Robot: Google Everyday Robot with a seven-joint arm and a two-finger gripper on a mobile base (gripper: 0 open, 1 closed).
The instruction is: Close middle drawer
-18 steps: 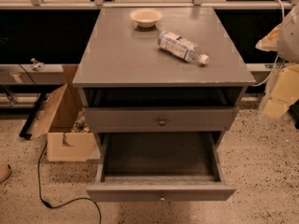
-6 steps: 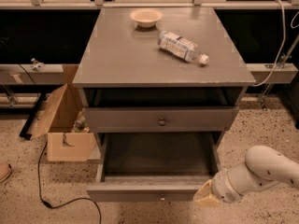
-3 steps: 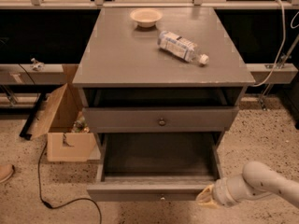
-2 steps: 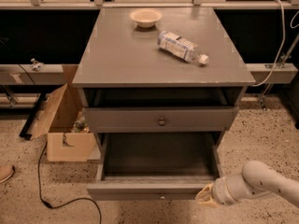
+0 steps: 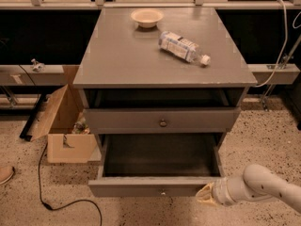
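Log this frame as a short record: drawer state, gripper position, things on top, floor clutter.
middle drawer: pulled well out, not yet closed
gripper: low, at the right end of the middle drawer's front; contact cannot be told
top drawer: front pulled partway out from the cabinet frame, dark gap above it
cabinet: grey; bowl at the back of its top, plastic bottle lying on its side
floor: open cardboard box left of the cabinet, black cable beside it

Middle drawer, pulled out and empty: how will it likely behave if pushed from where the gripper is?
The middle drawer looks like a rigid wooden box, so it should slide in without flexing. It appears empty, so it is probably light. The gripper sits at the front's right end, away from the knob; an off-centre push might skew or bind it.
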